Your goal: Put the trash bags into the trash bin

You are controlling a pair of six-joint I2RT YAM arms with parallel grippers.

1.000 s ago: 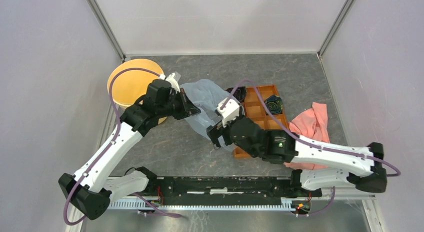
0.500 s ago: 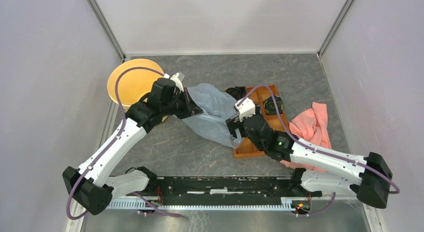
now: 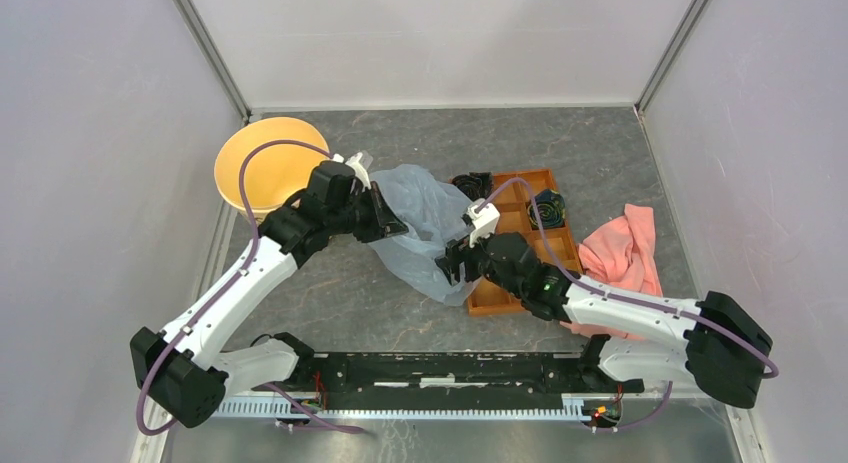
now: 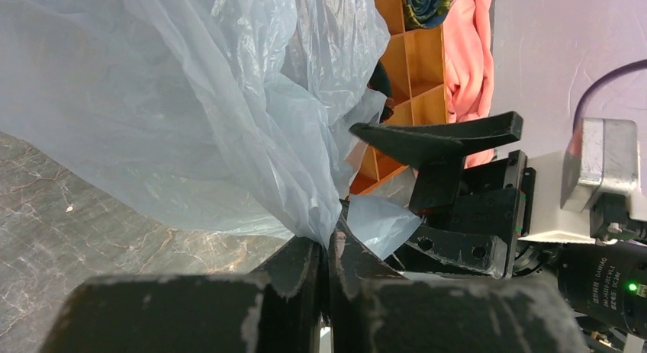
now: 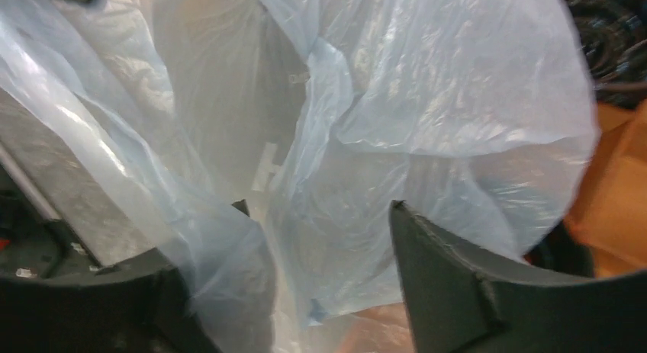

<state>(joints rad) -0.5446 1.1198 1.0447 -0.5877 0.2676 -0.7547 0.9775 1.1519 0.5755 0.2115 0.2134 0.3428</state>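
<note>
The trash bag (image 3: 425, 223) is a thin, pale blue, see-through film lying crumpled between the two arms. My left gripper (image 3: 393, 226) is at its left edge. In the left wrist view this gripper (image 4: 329, 245) is shut on a pinch of the bag (image 4: 191, 94). My right gripper (image 3: 452, 268) is at the bag's lower right edge. In the right wrist view it (image 5: 317, 216) stands open, with bag film (image 5: 427, 101) between the fingers and draped over the left one. The trash bin (image 3: 262, 165), a round cream-yellow bucket, stands at the back left behind my left arm.
An orange compartment tray (image 3: 512, 245) lies just right of the bag, with dark coiled items (image 3: 547, 208) in its back cells. A pink cloth (image 3: 625, 248) lies right of the tray. Pale walls close in the grey table on three sides.
My right gripper swung right, then came back left onto the bag's lower edge. The bag has spread toward the tray. My left gripper kept its pinch and barely moved.
</note>
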